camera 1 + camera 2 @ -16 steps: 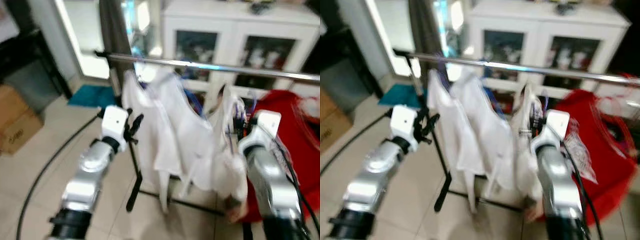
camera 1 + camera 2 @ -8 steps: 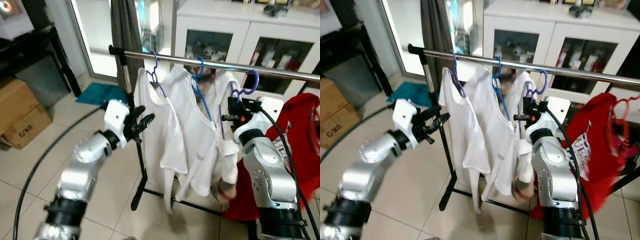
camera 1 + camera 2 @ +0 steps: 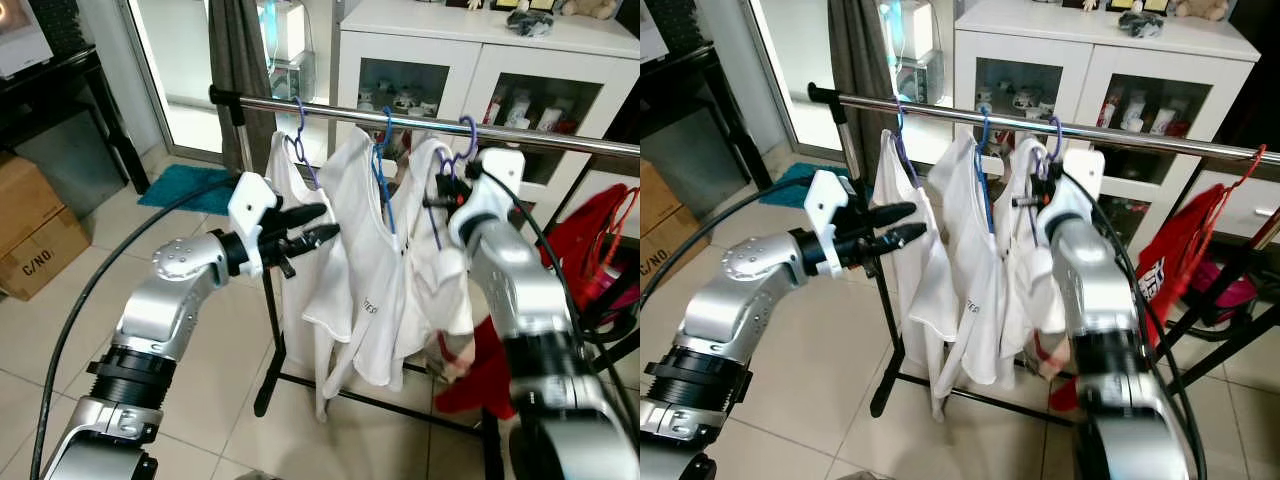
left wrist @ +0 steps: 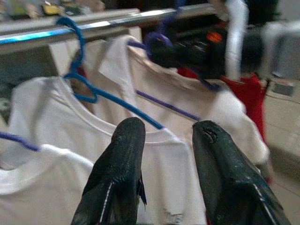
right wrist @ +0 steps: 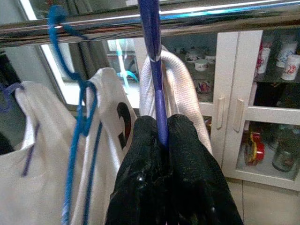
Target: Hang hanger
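Observation:
A silver rail [image 3: 560,140] runs across a black clothes rack. Three white shirts hang at it: one on a purple hanger [image 3: 298,145], one on a blue hanger [image 3: 381,165], and one on a second purple hanger [image 3: 462,140]. My right gripper [image 5: 161,124] is shut on this second hanger's stem, just under the rail [image 5: 211,16]. Its hook rises across the rail; I cannot tell whether it rests on it. My left gripper [image 3: 325,222] is open, level with the left shirt [image 3: 300,270] and pointing at the middle shirt [image 4: 154,154].
A white glass-door cabinet [image 3: 450,60] stands behind the rack. A red garment [image 3: 600,230] hangs on the right. On the left are a cardboard box [image 3: 30,240], a teal mat [image 3: 185,185] and a black cable [image 3: 80,310] hanging from my left gripper.
My right gripper has lifted the purple hanger and its shirt up to the rail. The left gripper has reached further right toward the shirts. The camera has also shifted.

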You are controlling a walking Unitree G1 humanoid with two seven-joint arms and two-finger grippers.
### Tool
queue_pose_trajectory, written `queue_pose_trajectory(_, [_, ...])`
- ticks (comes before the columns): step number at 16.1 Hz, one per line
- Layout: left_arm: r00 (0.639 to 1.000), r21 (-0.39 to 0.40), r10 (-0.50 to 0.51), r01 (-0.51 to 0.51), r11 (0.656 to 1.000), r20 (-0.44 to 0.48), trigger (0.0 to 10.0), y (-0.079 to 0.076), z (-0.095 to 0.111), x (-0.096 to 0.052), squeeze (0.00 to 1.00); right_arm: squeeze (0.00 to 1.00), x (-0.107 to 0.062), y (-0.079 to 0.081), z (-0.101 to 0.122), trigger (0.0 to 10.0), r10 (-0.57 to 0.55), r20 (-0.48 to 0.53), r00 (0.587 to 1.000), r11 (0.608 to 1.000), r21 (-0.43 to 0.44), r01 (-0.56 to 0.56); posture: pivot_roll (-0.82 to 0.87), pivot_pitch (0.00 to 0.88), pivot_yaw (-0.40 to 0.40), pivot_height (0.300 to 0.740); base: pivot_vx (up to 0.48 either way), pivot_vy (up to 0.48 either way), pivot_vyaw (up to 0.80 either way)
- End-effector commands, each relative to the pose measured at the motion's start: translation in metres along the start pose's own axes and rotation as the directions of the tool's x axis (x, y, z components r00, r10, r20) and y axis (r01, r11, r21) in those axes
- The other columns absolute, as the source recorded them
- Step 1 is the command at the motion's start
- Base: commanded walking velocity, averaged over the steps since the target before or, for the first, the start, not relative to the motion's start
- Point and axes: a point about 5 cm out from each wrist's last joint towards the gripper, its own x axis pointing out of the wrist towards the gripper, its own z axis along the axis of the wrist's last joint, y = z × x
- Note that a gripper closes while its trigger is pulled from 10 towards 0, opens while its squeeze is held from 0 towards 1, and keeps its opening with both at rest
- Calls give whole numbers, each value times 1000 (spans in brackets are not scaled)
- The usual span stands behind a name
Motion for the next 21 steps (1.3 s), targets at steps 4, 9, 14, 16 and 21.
queue_pose_trajectory(4, [995,18,-97,98,995,-13,10000,-8,6,15,0,0,26,-12,17,10000,-69,-40,997,997,18,70,-55,0,62,740,0,0,0])
queue_pose_trajectory(9, [993,15,-114,114,993,-13,10000,-13,7,10,0,0,37,-18,12,10000,-97,-142,985,995,12,100,-8,17,43,740,0,0,0])
queue_pose_trajectory(14, [995,1,-101,101,995,-26,10000,-15,4,2,0,0,35,-14,-16,10000,-79,-273,959,995,-79,60,3,49,30,740,0,0,0])
queue_pose_trajectory(16, [996,3,-91,91,996,-24,10000,-15,5,2,0,0,34,-13,-19,10000,-76,-278,958,995,-81,56,9,51,26,740,0,0,0])
queue_pose_trajectory(21, [995,-1,-97,97,995,-15,10000,-19,7,0,0,1000,34,-16,-16,10000,-68,-196,978,998,-9,68,15,22,33,740,0,0,0])
